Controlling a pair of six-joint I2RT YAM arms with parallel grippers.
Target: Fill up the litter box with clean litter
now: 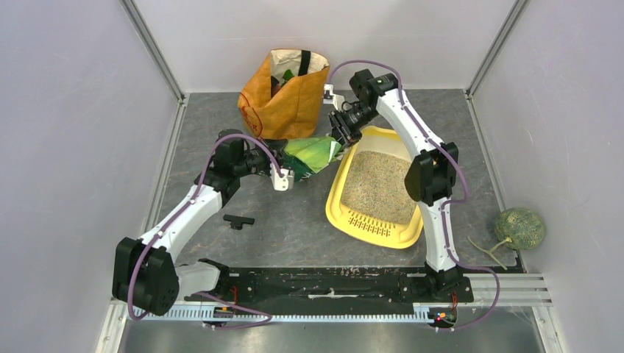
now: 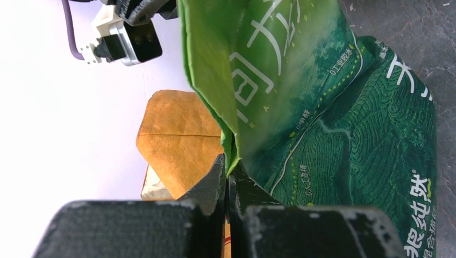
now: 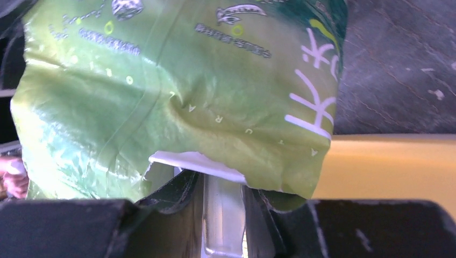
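Both left tool [image 1: 285, 176], right tool [image 1: 341, 138] clench green bag [image 1: 313, 153], we note; litter box [image 1: 335, 197] just below right tool.

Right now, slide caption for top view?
Left hand and right hand hold the green bag by the yellow litter box, litter inside.

The work area is enclosed on 3 sides by plain pale walls [image 1: 66, 110], joined at the back corners by 2 slanting metal posts [image 1: 153, 48]. The floor is covered by a dark grey marbled mat [image 1: 294, 220]. Even, diffuse light is cast, and only faint shadows are seen.
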